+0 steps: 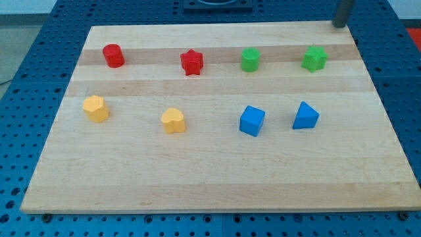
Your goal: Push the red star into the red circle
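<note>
- Pale wooden board (pixel 217 178) on a blue perforated table (pixel 26 39), eight small blocks set out in two rows of four, all standing apart.
- Far row, leftmost: red circle (pixel 113 55), a short cylinder, upright near the board's far-left corner.
- Near row, leftmost: yellow block (pixel 96 108), many-sided, exact shape hard to tell, just nearer than the red circle and slightly left of it.
- Far row, second: red star (pixel 192 62), well apart from the red circle and to its right, bare wood between the two, not touching anything.
- Near row, second: yellow heart (pixel 173 120), nearer than the red star and a little to its left.
- Far row, third: green cylinder (pixel 250 59), right of the red star, a clear gap between.
- Near row, third: blue cube (pixel 252 121), tilted slightly, directly nearer than the green cylinder.
- Far row, fourth: green star (pixel 314 58), near the board's far-right edge.
- Near row, fourth: blue triangle (pixel 305 115), just beside the blue cube on its right, not touching.
- Far-right corner: my tip (pixel 339 25), end of a dark rod entering from the top of the view, at the board's far edge, beyond and right of the green star, well apart from the red star and touching no block; no jaws on this rod to be apart or together.
</note>
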